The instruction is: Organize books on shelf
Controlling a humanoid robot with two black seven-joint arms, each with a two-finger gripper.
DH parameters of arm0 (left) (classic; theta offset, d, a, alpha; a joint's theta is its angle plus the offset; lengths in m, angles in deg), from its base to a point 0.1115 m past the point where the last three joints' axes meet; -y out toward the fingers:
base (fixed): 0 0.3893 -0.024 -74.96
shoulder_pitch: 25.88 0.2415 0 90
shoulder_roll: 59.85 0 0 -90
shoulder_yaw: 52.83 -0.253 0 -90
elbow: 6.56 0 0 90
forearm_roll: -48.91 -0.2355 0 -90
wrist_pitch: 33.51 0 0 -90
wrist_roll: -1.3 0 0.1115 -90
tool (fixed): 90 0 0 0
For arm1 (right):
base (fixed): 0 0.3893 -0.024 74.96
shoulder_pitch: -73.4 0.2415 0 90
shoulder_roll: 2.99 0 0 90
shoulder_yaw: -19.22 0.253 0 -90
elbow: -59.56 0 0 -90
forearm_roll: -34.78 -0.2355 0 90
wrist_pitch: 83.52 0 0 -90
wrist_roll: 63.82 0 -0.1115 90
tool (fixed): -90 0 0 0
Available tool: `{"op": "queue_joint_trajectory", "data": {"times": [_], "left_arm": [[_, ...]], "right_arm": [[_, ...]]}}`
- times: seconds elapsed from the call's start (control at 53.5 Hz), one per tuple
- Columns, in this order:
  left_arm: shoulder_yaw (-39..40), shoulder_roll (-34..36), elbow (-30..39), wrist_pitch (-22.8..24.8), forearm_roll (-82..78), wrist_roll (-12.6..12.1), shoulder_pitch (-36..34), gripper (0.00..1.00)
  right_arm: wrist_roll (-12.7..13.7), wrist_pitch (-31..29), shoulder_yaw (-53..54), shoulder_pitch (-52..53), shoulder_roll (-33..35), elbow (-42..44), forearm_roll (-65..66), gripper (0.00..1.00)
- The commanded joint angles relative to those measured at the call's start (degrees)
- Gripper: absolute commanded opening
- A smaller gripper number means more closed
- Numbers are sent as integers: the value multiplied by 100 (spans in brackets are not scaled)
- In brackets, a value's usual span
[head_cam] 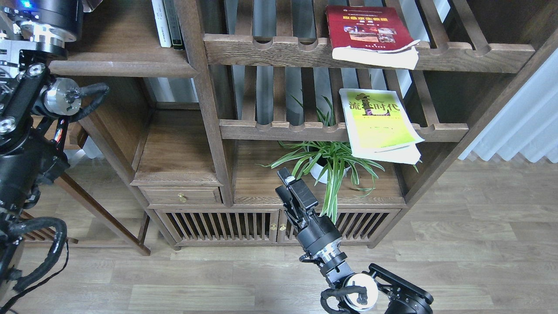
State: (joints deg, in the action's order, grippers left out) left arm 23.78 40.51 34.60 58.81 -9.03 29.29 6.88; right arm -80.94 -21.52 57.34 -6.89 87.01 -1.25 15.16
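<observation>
meanwhile the red paperback book and yellow-green paperback book lie on slatted racks, off the solid dark-brown shelf board; the right gripper, empty, fingers seemingly together, must next reach one; the left gripper is unseen.

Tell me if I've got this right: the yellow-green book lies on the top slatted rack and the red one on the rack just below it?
Reversed. The head view shows the red book on the upper slatted rack and the yellow-green book on the rack below.
</observation>
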Motion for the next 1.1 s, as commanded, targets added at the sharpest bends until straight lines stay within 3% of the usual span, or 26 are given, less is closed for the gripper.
{"op": "queue_joint_trajectory", "data": {"times": [0.0,0.804,1.085], "left_arm": [[-58,-16,-230,32,81,1,-33,0],[-1024,-104,-1900,49,634,1,-947,0],[-1587,-175,-2006,58,846,1,-1096,1]], "right_arm": [[-1,0,11,14,0,-142,-6,86],[-1,0,-50,31,0,-256,2,84],[-1,0,-24,58,0,-256,2,84]]}}
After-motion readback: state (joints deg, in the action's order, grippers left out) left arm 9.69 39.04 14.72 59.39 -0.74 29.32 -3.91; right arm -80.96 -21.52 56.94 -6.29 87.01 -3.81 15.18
